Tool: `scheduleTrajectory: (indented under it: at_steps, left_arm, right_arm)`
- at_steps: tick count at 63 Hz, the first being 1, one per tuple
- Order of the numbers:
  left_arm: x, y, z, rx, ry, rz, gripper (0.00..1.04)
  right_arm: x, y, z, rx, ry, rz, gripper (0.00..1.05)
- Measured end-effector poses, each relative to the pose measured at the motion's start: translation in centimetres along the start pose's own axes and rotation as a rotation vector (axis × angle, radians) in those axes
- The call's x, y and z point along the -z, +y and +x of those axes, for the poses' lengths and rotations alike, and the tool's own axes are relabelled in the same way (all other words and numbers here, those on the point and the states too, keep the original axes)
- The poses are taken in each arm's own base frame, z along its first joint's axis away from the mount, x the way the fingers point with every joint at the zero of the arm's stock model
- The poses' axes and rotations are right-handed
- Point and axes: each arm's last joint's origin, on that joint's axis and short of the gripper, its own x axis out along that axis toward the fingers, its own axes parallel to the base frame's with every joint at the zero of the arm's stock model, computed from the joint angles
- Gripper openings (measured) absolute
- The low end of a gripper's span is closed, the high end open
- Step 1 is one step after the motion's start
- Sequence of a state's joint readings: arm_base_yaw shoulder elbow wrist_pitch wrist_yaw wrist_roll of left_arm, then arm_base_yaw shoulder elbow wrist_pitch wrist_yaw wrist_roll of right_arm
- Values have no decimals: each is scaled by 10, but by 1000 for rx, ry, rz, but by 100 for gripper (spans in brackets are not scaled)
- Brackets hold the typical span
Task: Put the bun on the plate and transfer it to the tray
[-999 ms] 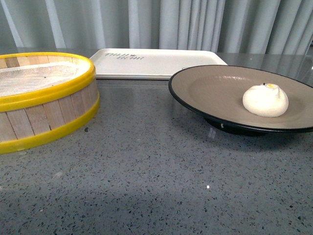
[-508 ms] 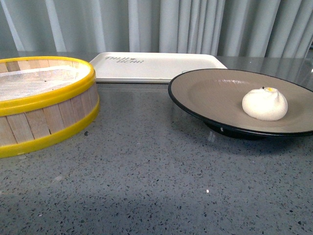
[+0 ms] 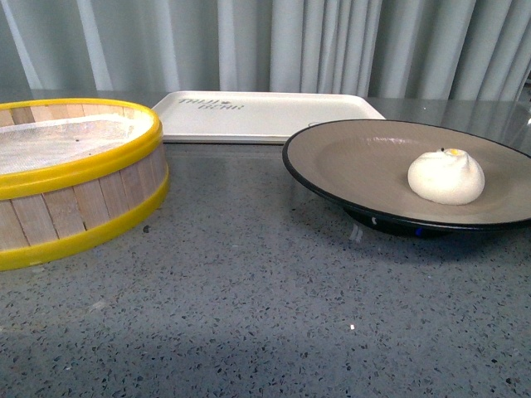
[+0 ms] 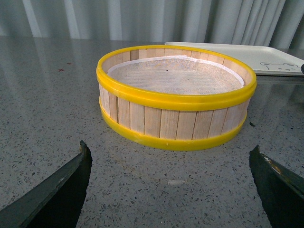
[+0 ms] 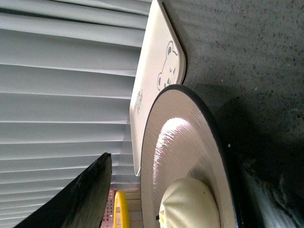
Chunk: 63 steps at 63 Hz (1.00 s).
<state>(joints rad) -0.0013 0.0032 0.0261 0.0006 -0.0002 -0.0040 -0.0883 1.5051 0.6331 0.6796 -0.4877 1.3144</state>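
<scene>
the plate [image 3: 348, 162], with the bun [image 3: 445, 177] sitting on it, is now lying a bit more left. the right gripper [image 5: 178, 164] is gaping around its rim, not pinching. the left gripper [image 4: 168, 147] is gaping, empty. the trip to the tray [image 3: 265, 116] is maybe starting.

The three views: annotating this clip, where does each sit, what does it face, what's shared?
Front view: on the robot's body, facing forward at the yellow-rimmed wooden steamer basket, cream-white rectangular tray and black-rimmed beige plate holding the white bun; no arm shows.
Left wrist view: on the left arm, facing the basket; the open left claw frames it.
Right wrist view: on the right arm, rolled sideways beside the plate and bun; right claw open.
Shared: all three show the tray.
</scene>
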Motion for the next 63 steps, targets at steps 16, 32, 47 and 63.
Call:
scheduleTrajectory:
  at_steps: [16,32,47,63]
  left_arm:
    - [0,0,0,0,0,0,98]
    - [0,0,0,0,0,0,98]
    - [0,0,0,0,0,0,98]
    - [0,0,0,0,0,0,98]
  right_arm:
    - [5,-5,12,5,33,57,52]
    - [7,-5,13,10,37,60,14]
    - [6,-3,11,7,19,26,3]
    - [5,2,4,3,-2,-24,3]
